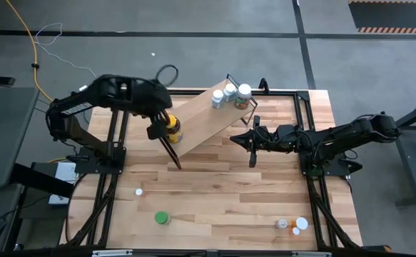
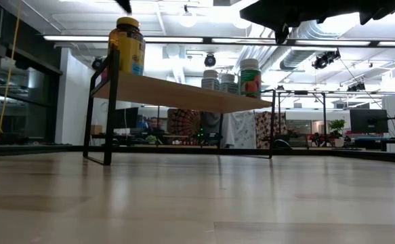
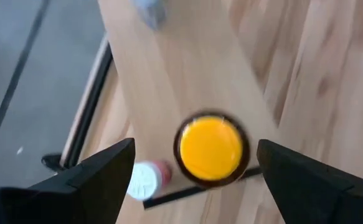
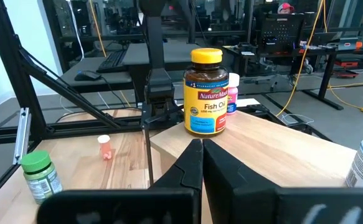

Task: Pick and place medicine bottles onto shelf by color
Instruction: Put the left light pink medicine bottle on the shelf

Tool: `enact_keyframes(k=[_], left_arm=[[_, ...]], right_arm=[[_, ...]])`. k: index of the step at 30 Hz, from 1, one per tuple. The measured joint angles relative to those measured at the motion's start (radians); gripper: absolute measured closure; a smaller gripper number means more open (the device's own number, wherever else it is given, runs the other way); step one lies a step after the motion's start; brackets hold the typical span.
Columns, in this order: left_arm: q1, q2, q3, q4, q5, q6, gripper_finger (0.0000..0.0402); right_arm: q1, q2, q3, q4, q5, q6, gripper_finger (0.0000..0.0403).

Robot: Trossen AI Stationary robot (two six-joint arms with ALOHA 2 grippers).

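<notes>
Counter (image 1: 215,193) carrying the shelf (image 1: 200,123), a long board set on a slant between the two arms. Progress, judged from the layout: roughly five bottles are shelved and about as many are left. The amber jar (image 1: 172,128) with yellow lid stands beside a white-capped pink bottle at the shelf end directly under the left gripper (image 1: 159,127), whose fingers (image 3: 100,177) are spread wide to either side of the lid and clear of it, so the jar appears released. Three white-capped bottles (image 1: 230,93) cluster at the opposite shelf end, just beyond the right gripper (image 1: 251,139), which is closed, holds nothing and points at the shelf edge. Unshelved, well away from both grippers: a green bottle (image 1: 162,218), a small group of a white-capped and tiny orange bottles (image 1: 293,225), and a small white-capped one (image 1: 139,191)
</notes>
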Motion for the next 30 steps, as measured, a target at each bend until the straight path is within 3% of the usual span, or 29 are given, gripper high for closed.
enact_keyframes(k=[4, 8, 12, 17, 25, 30], left_arm=[[-0.061, -0.064, 0.054, 0.085, -0.046, -0.050, 0.0074], [-0.196, -0.175, -0.038, 0.286, -0.175, -0.086, 0.0074], [-0.367, -0.315, -0.258, 0.524, -0.332, -0.099, 0.0074], [-0.548, -0.479, -0.630, 0.845, -0.448, -0.076, 0.0074], [-0.657, -0.599, -1.145, 1.399, -0.466, 0.011, 0.0074], [-0.678, -0.616, -1.221, 1.366, -0.446, -0.060, 0.0074]], right_arm=[[0.000, 0.000, 0.000, -0.004, 0.000, 0.000, 0.0402], [0.000, 0.000, 0.000, -0.012, 0.000, 0.000, 0.0402], [0.000, 0.000, 0.000, -0.020, 0.000, 0.000, 0.0402], [0.000, 0.000, 0.000, -0.019, 0.000, 0.000, 0.0402], [0.000, 0.000, 0.000, -0.020, 0.000, 0.008, 0.0402], [0.000, 0.000, 0.000, -0.019, 0.000, 0.026, 0.0402]])
